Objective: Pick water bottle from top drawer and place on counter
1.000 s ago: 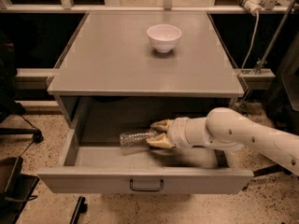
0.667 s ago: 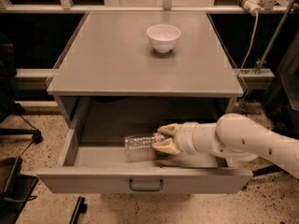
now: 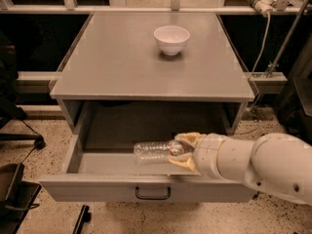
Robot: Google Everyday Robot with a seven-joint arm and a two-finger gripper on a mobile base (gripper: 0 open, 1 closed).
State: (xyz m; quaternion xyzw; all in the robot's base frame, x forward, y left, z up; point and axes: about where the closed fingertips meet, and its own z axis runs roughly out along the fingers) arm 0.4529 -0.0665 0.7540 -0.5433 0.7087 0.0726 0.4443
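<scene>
The water bottle [image 3: 155, 151], clear and ribbed with a red-and-white label band, lies sideways in my grip above the open top drawer [image 3: 102, 163]. My gripper [image 3: 185, 151] comes in from the right on a white arm and is shut on the bottle's label end, its tan fingers [image 3: 189, 139] above and below it. The bottle's other end points left, over the drawer's front half. The grey counter [image 3: 122, 62] lies above and behind the drawer.
A white bowl [image 3: 171, 39] stands on the counter's back middle. The drawer's dark loop handle [image 3: 152, 194] is at the front centre. A white cable and metal frame [image 3: 265, 38] rise at the right. A dark object [image 3: 14, 194] sits on the floor at left.
My gripper has drawn the bottle up and toward the drawer's front, and a little to the right. The bowl and drawer have not moved.
</scene>
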